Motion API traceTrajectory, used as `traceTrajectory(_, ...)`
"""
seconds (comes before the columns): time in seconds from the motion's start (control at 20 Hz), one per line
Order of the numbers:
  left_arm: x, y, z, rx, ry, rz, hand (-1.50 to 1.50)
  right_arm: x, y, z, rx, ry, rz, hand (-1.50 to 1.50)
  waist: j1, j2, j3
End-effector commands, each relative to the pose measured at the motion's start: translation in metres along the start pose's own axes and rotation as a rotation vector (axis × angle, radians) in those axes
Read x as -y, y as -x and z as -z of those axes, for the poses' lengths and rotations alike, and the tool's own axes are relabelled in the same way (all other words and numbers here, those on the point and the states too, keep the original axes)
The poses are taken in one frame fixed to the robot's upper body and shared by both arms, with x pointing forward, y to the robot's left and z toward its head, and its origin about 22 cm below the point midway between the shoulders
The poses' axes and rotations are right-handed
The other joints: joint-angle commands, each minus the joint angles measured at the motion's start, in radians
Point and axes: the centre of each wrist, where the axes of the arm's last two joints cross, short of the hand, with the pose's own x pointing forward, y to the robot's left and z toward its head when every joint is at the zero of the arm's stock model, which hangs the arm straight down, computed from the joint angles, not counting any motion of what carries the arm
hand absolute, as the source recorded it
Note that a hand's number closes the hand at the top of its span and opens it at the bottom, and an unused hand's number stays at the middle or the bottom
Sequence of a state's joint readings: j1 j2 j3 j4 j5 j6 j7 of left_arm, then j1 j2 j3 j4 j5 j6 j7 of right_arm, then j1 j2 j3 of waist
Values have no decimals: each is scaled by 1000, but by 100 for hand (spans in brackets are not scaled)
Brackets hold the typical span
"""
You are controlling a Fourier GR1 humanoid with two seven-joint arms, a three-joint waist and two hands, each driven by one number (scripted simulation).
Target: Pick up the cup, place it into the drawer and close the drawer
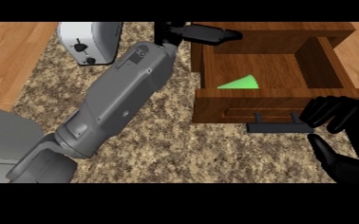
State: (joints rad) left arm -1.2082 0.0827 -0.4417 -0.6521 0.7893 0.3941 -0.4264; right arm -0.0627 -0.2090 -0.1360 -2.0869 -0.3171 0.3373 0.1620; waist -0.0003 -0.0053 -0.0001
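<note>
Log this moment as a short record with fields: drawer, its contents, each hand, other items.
drawer: wooden, pulled open, dark handle on its front
contents: green shape on the drawer floor; whether it is the cup cannot be told
left hand: stretched out over the drawer's back left corner, fingers straight, holding nothing
right hand: at the right end of the handle, fingers curled; contact unclear
other items: toaster at upper left on the counter

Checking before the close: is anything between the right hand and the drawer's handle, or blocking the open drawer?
Nothing visible does. The right hand is right beside the handle. The left hand is over the drawer's back left corner, above it, where it might obstruct closing. A green shape lies inside.
</note>
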Motion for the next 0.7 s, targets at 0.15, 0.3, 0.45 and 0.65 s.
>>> traceTrajectory(0.15,-53,4,-29,-15,-99,-38,-150,-13,-9,11,-54,-81,-155,150,28,-4,-1)
traceTrajectory(0.3,-93,-12,-45,-20,-114,-34,-150,-3,5,-9,-96,-107,-234,150,44,-9,0)
traceTrajectory(0.45,-127,5,-80,-45,-145,-51,-150,-1,-1,-10,-150,-120,-269,150,23,-2,0)
traceTrajectory(0.65,-148,-13,-108,-49,-164,-46,-150,-20,22,-1,-173,-103,-302,150,23,0,0)
